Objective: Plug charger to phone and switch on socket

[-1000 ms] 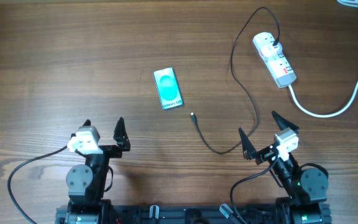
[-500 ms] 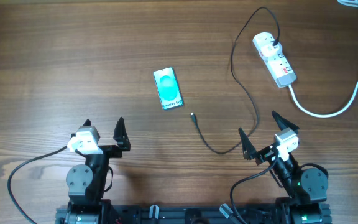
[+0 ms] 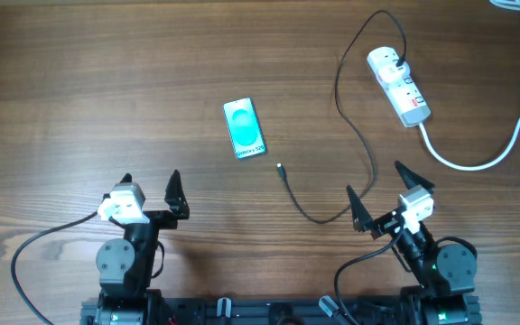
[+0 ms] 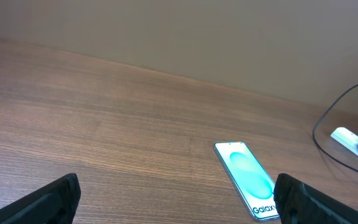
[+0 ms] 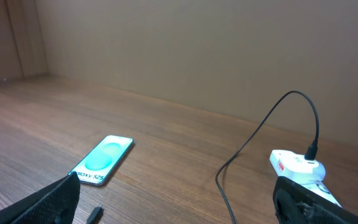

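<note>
A: Anything changed in the last second?

B: No, nothing has moved, both arms are parked at the near edge. The task hasn't started, I'd say.

A: Left to right, quick.

B: Left claw [image 3: 150, 183]: fingers apart, empty, over the brown wood-grain worktop [image 3: 79, 81]. Slim teal-screened rectangular phone [image 3: 245, 129] lies flat, screen up, mid-worktop, well apart from both claws. Long thin black charger cable [image 3: 338, 86]: its plug tip lies loose just right of the phone, not touching. Right claw [image 3: 374, 178]: apart, empty, hanging near the cable's loop. Small white oblong power strip [image 3: 399, 86] is far right, the cable plugged into its far outlet, and a thick white cord [image 3: 477, 162] trails off.

A: Any text?

B: The phone reads "Galaxy S25". The strip's red marks are too small to read.
</note>
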